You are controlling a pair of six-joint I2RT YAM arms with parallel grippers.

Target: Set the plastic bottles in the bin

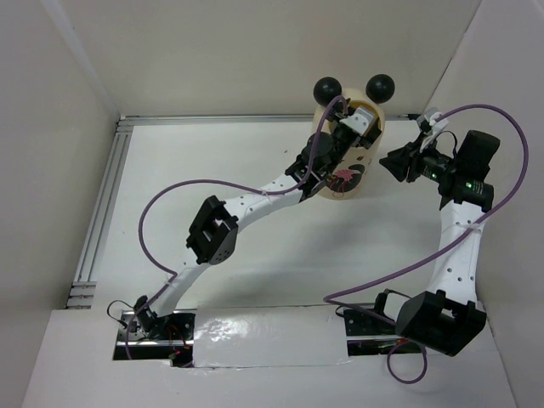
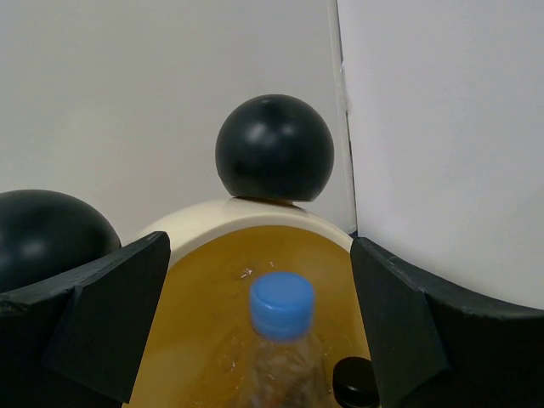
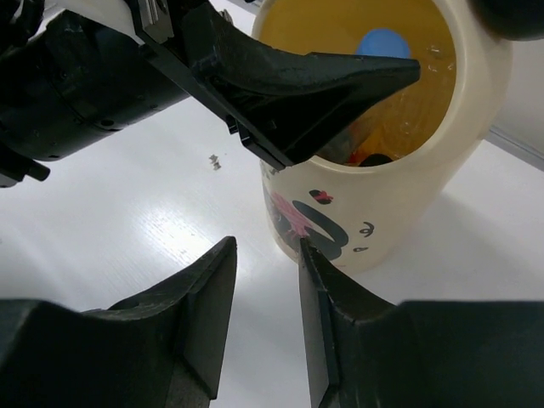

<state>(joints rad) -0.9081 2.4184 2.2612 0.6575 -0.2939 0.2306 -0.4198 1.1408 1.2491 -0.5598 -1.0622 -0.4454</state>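
Jaws wide apart, the left pincer [image 2: 259,255] hangs over the bin [image 2: 223,218]; a blue-capped bottle [image 2: 280,357] inside shows lower centre, between its fingers. The right pincer [image 3: 267,255], slightly parted, grips nothing.

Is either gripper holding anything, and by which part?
Nothing. The left gripper is open, clear of the blue-capped bottle in the bin; right gripper empty.

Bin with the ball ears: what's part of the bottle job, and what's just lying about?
Job: bin; blue-capped bottle inside it; black cap beside that; left gripper, open above.
Lying about: tiny grey bit on the table; metal rail at the table's left edge.
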